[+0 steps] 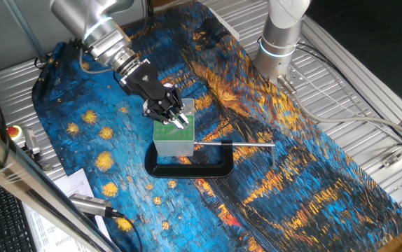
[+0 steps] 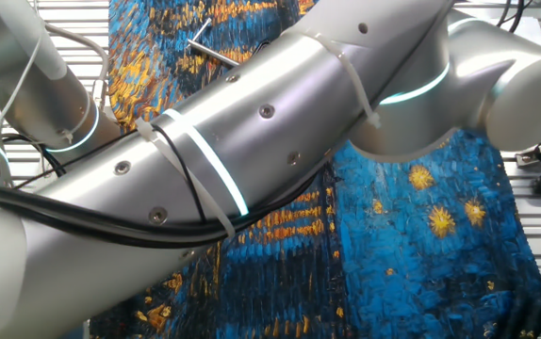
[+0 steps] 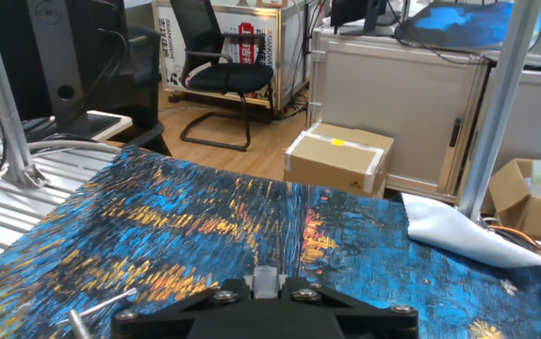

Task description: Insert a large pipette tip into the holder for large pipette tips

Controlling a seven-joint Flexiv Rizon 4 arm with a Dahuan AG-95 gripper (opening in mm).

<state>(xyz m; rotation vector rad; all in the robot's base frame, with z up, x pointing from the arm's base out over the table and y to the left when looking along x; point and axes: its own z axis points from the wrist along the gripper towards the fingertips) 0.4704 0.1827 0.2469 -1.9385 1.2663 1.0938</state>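
In one fixed view, the gripper sits over the green top of the holder for large pipette tips and covers part of the hole grid; the holes are too small to count. Whether the fingers carry the large pipette tip cannot be determined, as nothing that thin resolves between them. In the other fixed view, the robot arm crosses the frame and hides the holder and part of the cloth; the gripper's fingers lie outside the frame. In the hand view, the gripper and its fingertips show at the lower edge; the holder lies outside the frame. The clamp rod is cut short there.
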